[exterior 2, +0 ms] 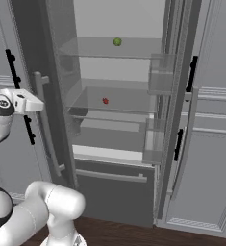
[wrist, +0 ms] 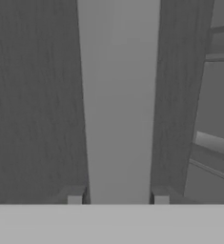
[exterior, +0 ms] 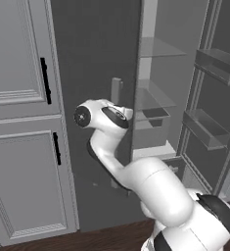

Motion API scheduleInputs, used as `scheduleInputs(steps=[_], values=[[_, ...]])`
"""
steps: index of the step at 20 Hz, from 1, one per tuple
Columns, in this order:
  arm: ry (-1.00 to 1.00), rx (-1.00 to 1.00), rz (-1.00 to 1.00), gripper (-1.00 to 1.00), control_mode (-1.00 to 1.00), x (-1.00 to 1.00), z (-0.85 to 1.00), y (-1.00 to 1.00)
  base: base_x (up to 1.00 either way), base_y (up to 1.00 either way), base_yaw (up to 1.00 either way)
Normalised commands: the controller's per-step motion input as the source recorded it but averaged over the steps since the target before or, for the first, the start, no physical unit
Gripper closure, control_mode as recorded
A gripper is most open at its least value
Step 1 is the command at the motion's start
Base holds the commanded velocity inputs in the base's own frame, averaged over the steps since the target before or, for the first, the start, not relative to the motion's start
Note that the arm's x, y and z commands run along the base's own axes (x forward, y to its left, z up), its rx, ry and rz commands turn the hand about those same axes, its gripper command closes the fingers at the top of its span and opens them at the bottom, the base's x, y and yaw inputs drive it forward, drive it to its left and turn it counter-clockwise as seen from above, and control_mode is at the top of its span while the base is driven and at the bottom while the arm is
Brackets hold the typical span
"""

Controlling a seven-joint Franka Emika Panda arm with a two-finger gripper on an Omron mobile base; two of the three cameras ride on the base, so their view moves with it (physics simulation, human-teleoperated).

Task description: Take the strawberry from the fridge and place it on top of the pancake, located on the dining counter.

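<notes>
The fridge (exterior 2: 52, 72) stands with both doors swung out, and the strawberry (exterior 2: 105, 101) lies on the middle glass shelf (exterior 2: 119, 103), near the centre of that shelf and about halfway back from its front edge. A small green fruit (exterior 2: 117, 42) sits on the shelf above it, further right.

In the hand view the fingers (wrist: 118, 196) stand one on each side of the pale bar handle (wrist: 118, 95) of the left fridge door, the two tips close against its edges. They look closed around the bar; whether they are pressing on it I cannot tell. The wrist (exterior: 117, 116) sits at that door's edge, well to the left of the strawberry.

As for the strawberry: it is tiny, far smaller than the hand, so it should weigh next to nothing. It is likely soft and easily bruised, and its rounded shape may let it roll on the smooth glass. I would take it across its widest part with the fingers coming in from the front of the shelf, closing gently, since a hard squeeze could crush it or squirt it sideways. The shelf above leaves limited headroom for a reach from overhead
</notes>
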Motion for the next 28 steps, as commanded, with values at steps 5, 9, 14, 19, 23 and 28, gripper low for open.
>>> scheduleInputs(steps=[5, 9, 14, 19, 23, 28], values=[[-0.03, 0.00, -0.04, 1.00, -1.00, -0.09, -0.01, 0.42, 0.00, 0.00, 0.00], [-0.02, 0.00, -0.10, -1.00, -1.00, -0.16, 0.00, 0.48, 0.00, 0.00, 0.00], [-0.04, 0.00, -0.13, -1.00, -1.00, -0.34, 0.00, 0.39, 0.00, 0.00, 0.00], [0.00, 0.00, -0.11, -1.00, -1.00, -0.33, 0.00, 0.12, 0.00, 0.00, 0.00], [0.00, 0.00, -0.06, -1.00, -1.00, -0.46, 0.00, -0.07, 0.00, 0.00, 0.00], [0.00, 0.17, 0.05, -1.00, -1.00, -0.76, 0.01, -0.61, 0.00, 0.00, 0.00]])
